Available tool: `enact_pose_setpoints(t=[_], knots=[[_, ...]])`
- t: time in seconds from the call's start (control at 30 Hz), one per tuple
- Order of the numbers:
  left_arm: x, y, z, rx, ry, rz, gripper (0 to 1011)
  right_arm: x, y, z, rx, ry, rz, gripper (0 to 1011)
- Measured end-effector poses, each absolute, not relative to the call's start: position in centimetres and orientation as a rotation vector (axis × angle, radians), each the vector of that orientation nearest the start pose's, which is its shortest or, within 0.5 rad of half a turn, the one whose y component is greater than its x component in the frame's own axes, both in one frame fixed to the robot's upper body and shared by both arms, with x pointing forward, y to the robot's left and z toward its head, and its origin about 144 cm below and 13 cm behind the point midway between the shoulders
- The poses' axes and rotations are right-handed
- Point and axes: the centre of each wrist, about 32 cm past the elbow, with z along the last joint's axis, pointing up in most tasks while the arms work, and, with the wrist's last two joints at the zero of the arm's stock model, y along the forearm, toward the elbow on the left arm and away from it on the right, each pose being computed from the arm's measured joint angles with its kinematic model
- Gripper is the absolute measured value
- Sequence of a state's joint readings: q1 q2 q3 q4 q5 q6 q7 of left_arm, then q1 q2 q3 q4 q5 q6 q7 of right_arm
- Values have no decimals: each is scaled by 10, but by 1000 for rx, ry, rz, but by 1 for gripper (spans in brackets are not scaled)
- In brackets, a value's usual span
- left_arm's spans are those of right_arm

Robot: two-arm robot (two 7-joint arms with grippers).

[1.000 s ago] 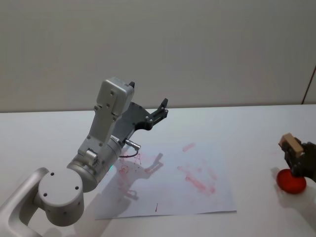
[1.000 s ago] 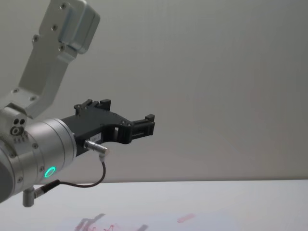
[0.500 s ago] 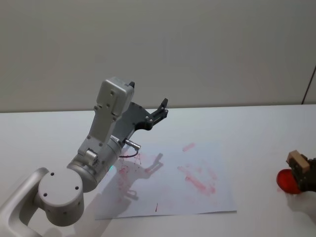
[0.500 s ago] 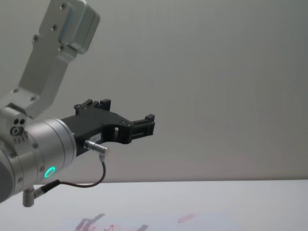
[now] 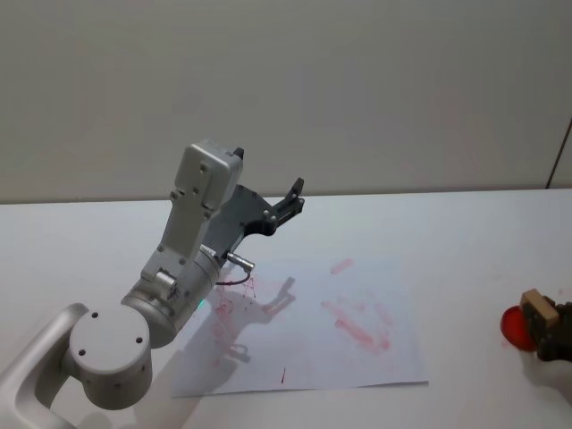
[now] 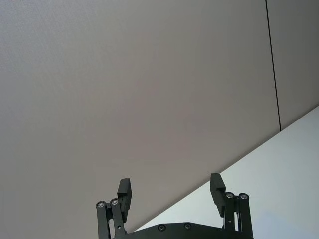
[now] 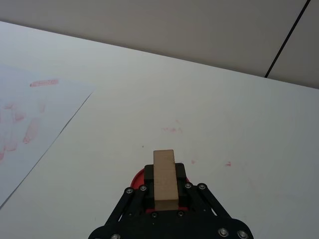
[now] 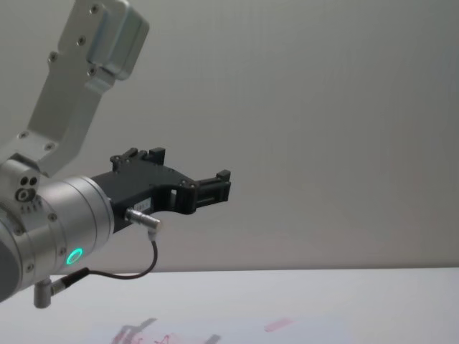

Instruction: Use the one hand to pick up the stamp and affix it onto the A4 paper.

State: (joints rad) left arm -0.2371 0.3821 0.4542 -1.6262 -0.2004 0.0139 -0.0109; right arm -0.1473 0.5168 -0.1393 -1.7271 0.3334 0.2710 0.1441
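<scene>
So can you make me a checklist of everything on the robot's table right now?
Surface: white table, with faint pink specks near the right pincer.
Paper: sheet lies flat, with red and pink marks already on it.
Stamp: wooden block held in the right pincer, above a red pad, off the sheet to its right.
Clutter: nothing seen besides the red pad.
Left pincer: the left pincer is open and empty, raised above the sheet's left part.
Right pincer: shut on the stamp, at the table's right edge.
Cables: a thin dark cable loops under the left wrist.
Surroundings: plain grey wall behind the table.
</scene>
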Motion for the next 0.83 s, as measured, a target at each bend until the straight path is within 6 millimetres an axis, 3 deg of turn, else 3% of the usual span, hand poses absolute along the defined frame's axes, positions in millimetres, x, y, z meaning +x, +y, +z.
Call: enact_pose_setpoints(t=[0.17, 0.67, 0.83], knots=[[492, 198, 1204, 61, -268, 1124, 1001, 415, -311, 1153, -387, 144, -1227, 264], [492, 198, 1204, 61, -268, 1124, 1001, 416, -310, 1151, -399, 153, -1225, 784], [492, 198, 1204, 61, -268, 1124, 1001, 416, -310, 1150, -401, 154, -1225, 910]])
